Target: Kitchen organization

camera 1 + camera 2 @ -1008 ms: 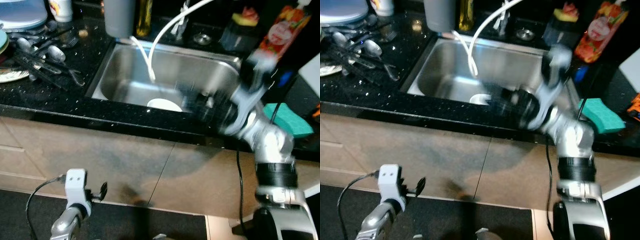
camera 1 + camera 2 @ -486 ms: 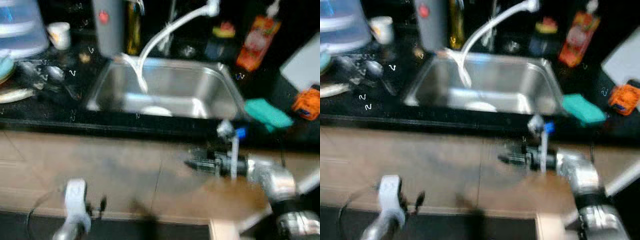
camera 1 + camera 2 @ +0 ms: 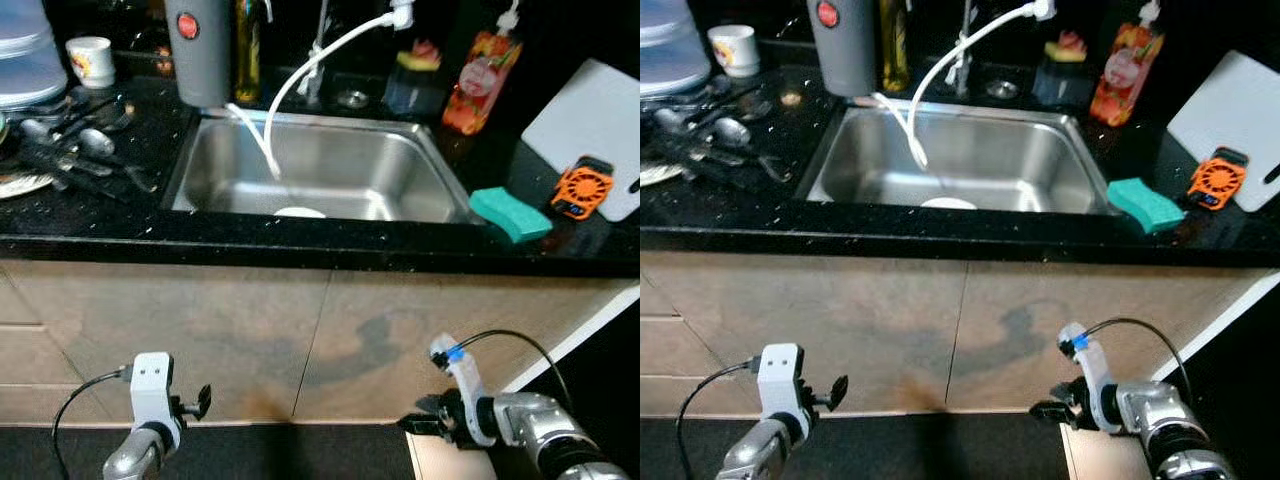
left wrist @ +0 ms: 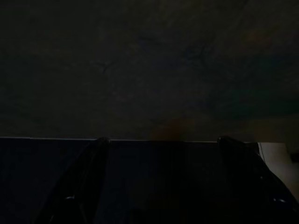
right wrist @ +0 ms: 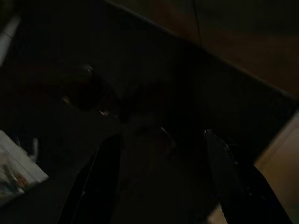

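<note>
At the far left of the black counter (image 3: 90,235) lies a jumble of spoons and forks (image 3: 70,150) beside a plate (image 3: 20,183), with a small white cup (image 3: 92,60) and a stack of pale containers (image 3: 25,50) behind them. None of this looks sorted yet. Next comes a grey jug (image 3: 202,50) at the back corner of the steel sink (image 3: 400,175), where a white dish (image 3: 298,212) sits at the bottom under the curved white tap (image 3: 330,50). Behind the sink stands an orange bottle (image 3: 480,70). Right of the sink a green sponge (image 3: 510,213) rests on the counter edge, then an orange gadget (image 3: 580,187) lying on a white cutting board (image 3: 590,120).

Low in front of the cupboard doors (image 3: 300,320), the left gripper (image 3: 195,403) hangs idle, its fingers parted and empty in the dark left wrist view. The right gripper (image 3: 425,423) is also down near the floor, fingers spread and holding nothing.

Judging by this, the tidying is far from complete: the cutlery, the dish in the sink and the loose items on the right all seem left to handle.
</note>
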You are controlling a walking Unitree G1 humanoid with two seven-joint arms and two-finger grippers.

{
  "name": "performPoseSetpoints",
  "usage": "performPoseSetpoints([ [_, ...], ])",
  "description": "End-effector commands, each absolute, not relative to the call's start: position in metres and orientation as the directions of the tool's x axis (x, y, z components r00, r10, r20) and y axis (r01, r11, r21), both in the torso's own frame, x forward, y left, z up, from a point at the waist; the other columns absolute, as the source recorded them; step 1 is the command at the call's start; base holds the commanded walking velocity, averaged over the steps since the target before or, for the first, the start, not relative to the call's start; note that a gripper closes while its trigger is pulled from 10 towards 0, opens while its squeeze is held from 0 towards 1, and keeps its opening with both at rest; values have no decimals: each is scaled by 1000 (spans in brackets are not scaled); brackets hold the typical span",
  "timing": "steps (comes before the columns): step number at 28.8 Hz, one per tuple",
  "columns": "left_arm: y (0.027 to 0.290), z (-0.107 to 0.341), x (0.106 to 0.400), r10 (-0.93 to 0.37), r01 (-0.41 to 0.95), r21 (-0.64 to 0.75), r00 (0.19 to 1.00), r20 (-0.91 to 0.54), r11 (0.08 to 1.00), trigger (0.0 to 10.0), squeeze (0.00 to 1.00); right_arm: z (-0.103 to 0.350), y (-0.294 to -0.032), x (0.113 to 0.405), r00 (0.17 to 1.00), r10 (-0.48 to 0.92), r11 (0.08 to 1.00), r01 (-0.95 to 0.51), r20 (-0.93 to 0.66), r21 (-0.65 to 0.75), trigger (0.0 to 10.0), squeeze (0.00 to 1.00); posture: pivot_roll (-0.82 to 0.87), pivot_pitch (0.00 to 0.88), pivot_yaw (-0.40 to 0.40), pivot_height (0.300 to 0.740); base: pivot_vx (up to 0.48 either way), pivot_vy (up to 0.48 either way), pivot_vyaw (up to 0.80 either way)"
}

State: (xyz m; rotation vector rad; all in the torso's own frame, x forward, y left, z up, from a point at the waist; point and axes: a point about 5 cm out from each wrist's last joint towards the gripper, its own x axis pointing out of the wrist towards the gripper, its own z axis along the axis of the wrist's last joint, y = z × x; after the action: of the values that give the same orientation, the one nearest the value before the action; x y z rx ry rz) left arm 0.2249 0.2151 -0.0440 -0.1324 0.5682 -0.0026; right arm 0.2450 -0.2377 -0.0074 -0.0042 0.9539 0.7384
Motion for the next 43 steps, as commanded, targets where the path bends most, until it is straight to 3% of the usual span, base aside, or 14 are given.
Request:
performPoseSetpoints([
  [1, 214, -48, 220, -40, -35, -122, 827, -561, 992, 10000, 0, -16, -243, 243, 415, 463, 832, -507, -783, 224, 10000, 0, 99, 26, -91, 740, 0, 0, 0],
  [8, 211, -51, 218, -38, -39, -121, 817, -575, 992, 10000, 0, -26, -243, 241, 518, 352, 907, -393, -780, 149, 10000, 0, 103, 23, -95, 740, 0, 0, 0],
  [21, 196, -66, 204, -58, -18, -104, 733, -677, 994, 10000, 0, -45, -240, 228, 567, 128, 966, -255, -814, -26, 10000, 0, 96, 0, -104, 740, 0, 0, 0],
  [28, 188, -77, 191, -47, 17, -48, 649, -760, 999, 10000, 0, -61, -245, 203, 518, -4, 991, -114, -855, -74, 10000, 0, 91, 0, -104, 740, 0, 0, 0],
  [43, 183, -82, 185, -39, 40, -19, 605, -795, 999, 10000, 0, -85, -229, 167, 429, -7, 999, -42, -903, -27, 10000, 0, 112, 0, -100, 740, 0, 0, 0],
])
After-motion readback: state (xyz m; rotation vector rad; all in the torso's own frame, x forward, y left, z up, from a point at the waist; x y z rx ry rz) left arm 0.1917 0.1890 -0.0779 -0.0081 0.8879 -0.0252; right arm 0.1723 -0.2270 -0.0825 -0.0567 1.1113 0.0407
